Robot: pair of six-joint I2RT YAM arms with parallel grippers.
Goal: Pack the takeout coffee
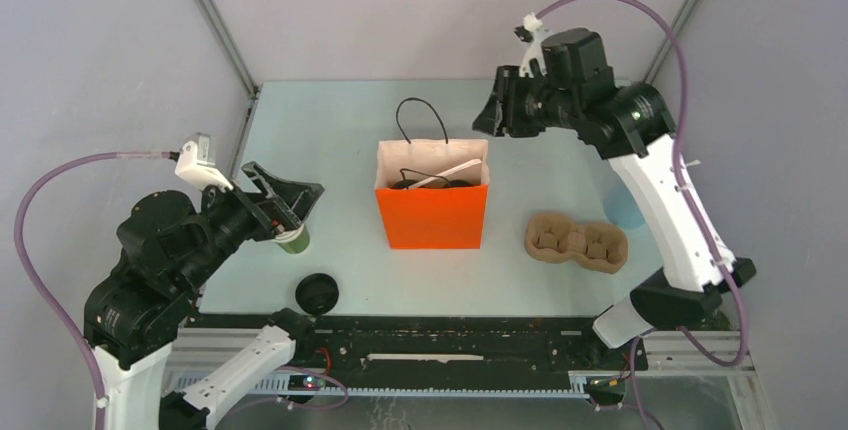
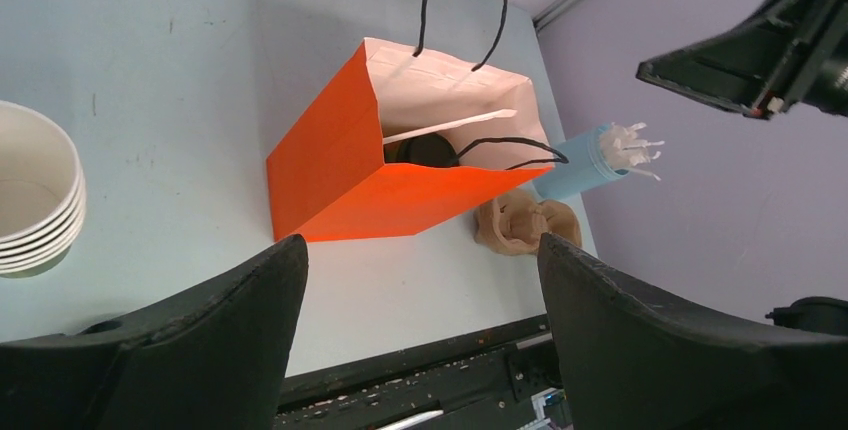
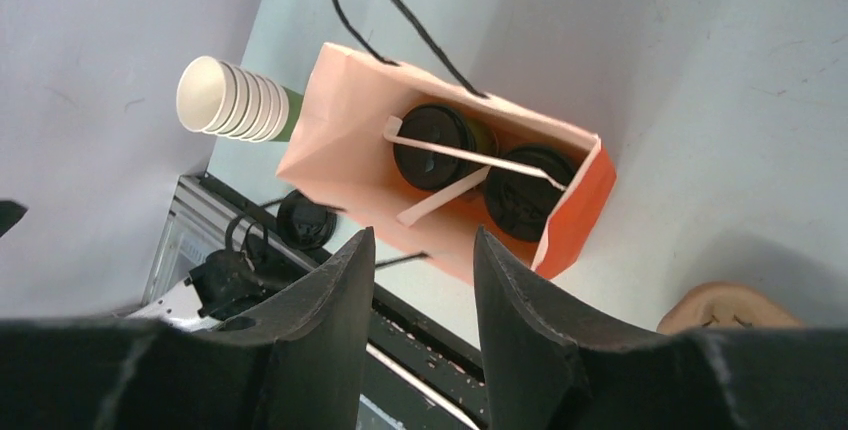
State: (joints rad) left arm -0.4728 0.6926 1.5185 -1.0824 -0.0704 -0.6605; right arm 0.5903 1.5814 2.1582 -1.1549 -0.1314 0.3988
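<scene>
Pale surface (image 1: 340, 130) before you carries an orange bag (image 1: 432, 215) at its middle, and the two lidded cups (image 3: 433, 146) stand side by side inside it, under white strips (image 3: 470, 157) crossing its mouth. Your right pincer (image 3: 423, 238) hangs raised above the bag, jaws narrowly apart with nothing between them, while your left pincer (image 2: 420, 250) gapes wide and holds nothing, close by the lidless stack (image 1: 292, 240) at the left. You have a cardboard carrier (image 1: 577, 240) right of the bag and a loose lid (image 1: 317, 293) near the front edge.
</scene>
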